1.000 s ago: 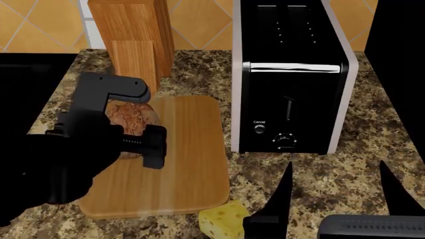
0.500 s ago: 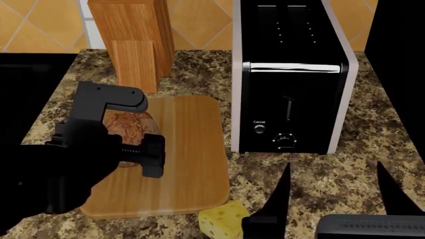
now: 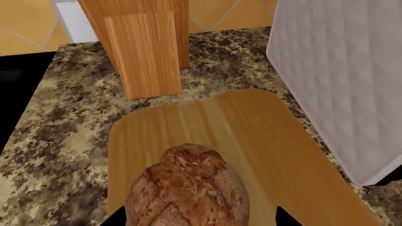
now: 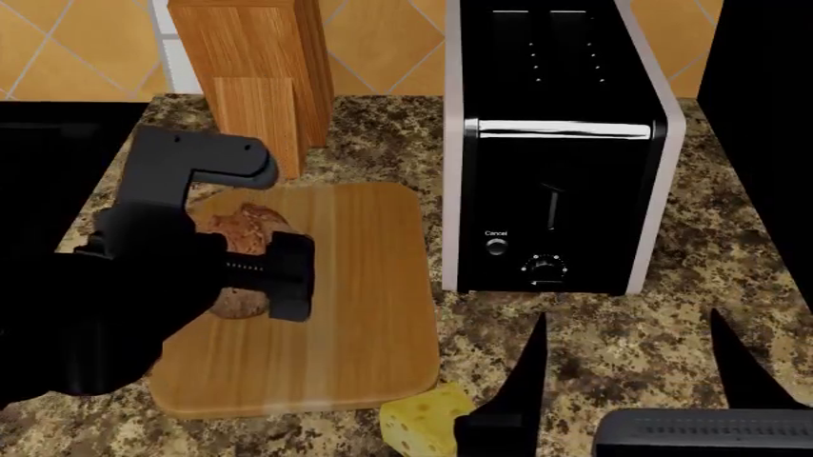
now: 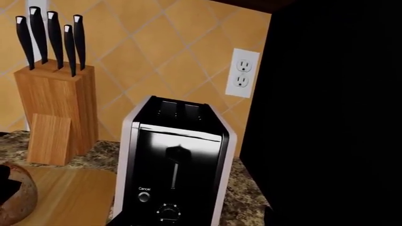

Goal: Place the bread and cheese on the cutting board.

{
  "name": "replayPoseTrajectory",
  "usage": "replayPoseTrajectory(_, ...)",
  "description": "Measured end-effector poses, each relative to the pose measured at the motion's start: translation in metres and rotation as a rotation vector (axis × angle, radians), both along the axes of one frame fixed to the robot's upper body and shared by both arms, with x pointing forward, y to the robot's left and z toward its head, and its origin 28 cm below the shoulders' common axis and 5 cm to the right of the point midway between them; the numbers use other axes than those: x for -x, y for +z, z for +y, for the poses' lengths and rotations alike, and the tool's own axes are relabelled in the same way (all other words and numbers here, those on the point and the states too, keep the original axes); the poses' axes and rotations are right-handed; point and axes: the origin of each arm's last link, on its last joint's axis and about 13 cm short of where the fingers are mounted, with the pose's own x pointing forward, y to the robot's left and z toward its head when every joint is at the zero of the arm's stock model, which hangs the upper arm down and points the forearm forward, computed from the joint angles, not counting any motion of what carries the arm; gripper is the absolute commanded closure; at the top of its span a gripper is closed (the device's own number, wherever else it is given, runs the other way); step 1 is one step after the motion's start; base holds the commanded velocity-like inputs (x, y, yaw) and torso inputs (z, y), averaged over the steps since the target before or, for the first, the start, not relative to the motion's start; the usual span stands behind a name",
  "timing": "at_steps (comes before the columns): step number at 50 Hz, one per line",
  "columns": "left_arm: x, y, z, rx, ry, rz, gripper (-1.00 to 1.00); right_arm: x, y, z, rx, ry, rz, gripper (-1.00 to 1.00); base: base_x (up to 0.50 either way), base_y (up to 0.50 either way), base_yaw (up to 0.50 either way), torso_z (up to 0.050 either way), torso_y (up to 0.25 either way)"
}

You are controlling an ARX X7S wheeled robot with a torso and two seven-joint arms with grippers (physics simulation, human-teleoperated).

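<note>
The bread (image 4: 247,227), a brown crusty loaf, lies on the back left part of the light-wood cutting board (image 4: 368,286). My left gripper (image 4: 235,249) is open and straddles the loaf from above. In the left wrist view the bread (image 3: 188,188) sits between the two fingertips with a gap on one side, on the cutting board (image 3: 251,132). The cheese (image 4: 426,424), a pale-yellow wedge with holes, lies on the counter just off the board's front right corner. My right gripper (image 4: 629,381) is open and empty, just right of the cheese. The right wrist view shows the bread's edge (image 5: 16,200).
A black and white toaster (image 4: 559,162) stands right of the board. A tall wooden knife block (image 4: 254,67) stands behind it at the wall. A black appliance (image 4: 763,95) fills the right side, and a black surface (image 4: 51,143) lies at the left. The counter is speckled granite.
My left gripper has lifted and shifted a little toward the back left, uncovering more of the loaf, which stays on the board. My right gripper has drifted slightly left.
</note>
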Motion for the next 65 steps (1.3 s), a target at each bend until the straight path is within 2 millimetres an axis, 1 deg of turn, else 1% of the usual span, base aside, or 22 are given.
replayPoseTrajectory(13,0.012,0.020,0.000,0.001,-0.020,-0.051,-1.00,0.000,0.000,0.001,0.001,0.008,0.004,-1.00,0.00,0.00,0.00,0.000,0.000)
replayPoseTrajectory(19,0.025,0.036,0.004,0.002,-0.034,-0.115,-1.00,0.001,0.002,0.002,0.001,0.022,0.006,-1.00,0.00,0.00,0.00,0.000,0.000)
replayPoseTrajectory(23,0.038,0.051,0.009,0.012,-0.042,-0.174,-1.00,0.003,0.004,0.003,-0.003,0.045,0.010,-1.00,0.00,0.00,0.00,0.000,0.000)
replayPoseTrajectory(29,0.066,0.072,0.019,0.044,-0.037,-0.272,-1.00,0.006,0.008,0.006,-0.016,0.106,0.038,-1.00,0.00,0.00,0.00,0.000,0.000)
replayPoseTrajectory(35,0.098,0.074,0.027,0.036,-0.015,-0.357,-1.00,0.003,0.016,0.008,-0.008,0.162,0.068,-1.00,0.00,0.00,0.00,0.000,0.000)
replayPoseTrajectory(39,0.122,0.071,0.034,0.032,0.018,-0.416,-1.00,-0.001,0.026,0.007,0.008,0.194,0.095,-1.00,0.00,0.00,0.00,0.000,0.000)
replayPoseTrajectory(42,0.141,0.064,0.040,0.035,0.045,-0.446,-1.00,-0.004,0.036,0.005,0.027,0.219,0.126,-1.00,0.00,0.00,0.00,0.000,0.000)
replayPoseTrajectory(45,0.157,0.056,0.047,0.034,0.072,-0.465,-1.00,-0.008,0.048,0.003,0.039,0.242,0.161,-1.00,0.00,0.00,0.00,0.000,0.000)
replayPoseTrajectory(49,0.172,0.048,0.054,0.032,0.103,-0.482,-1.00,-0.014,0.068,0.001,0.068,0.279,0.230,-1.00,0.00,0.00,0.00,0.000,0.000)
replayPoseTrajectory(54,0.185,0.044,0.061,0.037,0.130,-0.504,-1.00,-0.019,0.095,-0.004,0.101,0.326,0.356,-1.00,0.00,0.00,0.00,0.000,0.000)
replayPoseTrajectory(59,0.193,0.042,0.065,0.038,0.142,-0.519,-1.00,-0.021,0.122,-0.011,0.125,0.370,0.502,-1.00,0.00,0.00,0.00,0.000,0.000)
replayPoseTrajectory(65,0.199,0.041,0.069,0.038,0.151,-0.528,-1.00,-0.020,0.146,-0.017,0.138,0.421,0.666,-1.00,0.00,0.00,0.00,0.000,0.000)
